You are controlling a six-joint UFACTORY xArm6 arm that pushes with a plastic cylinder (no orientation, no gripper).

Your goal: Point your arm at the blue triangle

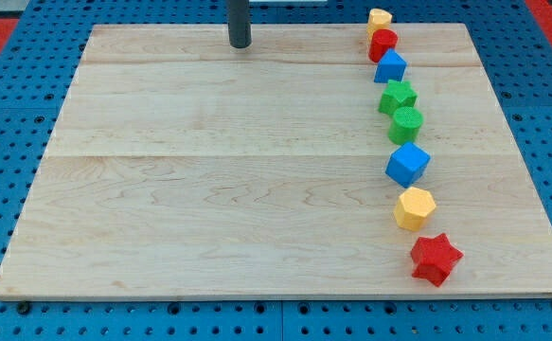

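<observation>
The blue triangle (pixel 390 66) sits third from the view's top in a curving column of blocks down the right of the counter (pixel 209 189), just below the red cylinder (pixel 382 44) and above the green star (pixel 398 96). My tip (pixel 240 44) rests well left of it, near the top edge. No pincer here, only the bare rod.

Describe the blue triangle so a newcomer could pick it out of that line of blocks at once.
Follow the curving line of blocks down the wooden board's right side. Third from the top, below the yellow block and red block, sits the blue triangle. The other blue block lies lower, under the two greens. My tip is far left.
</observation>
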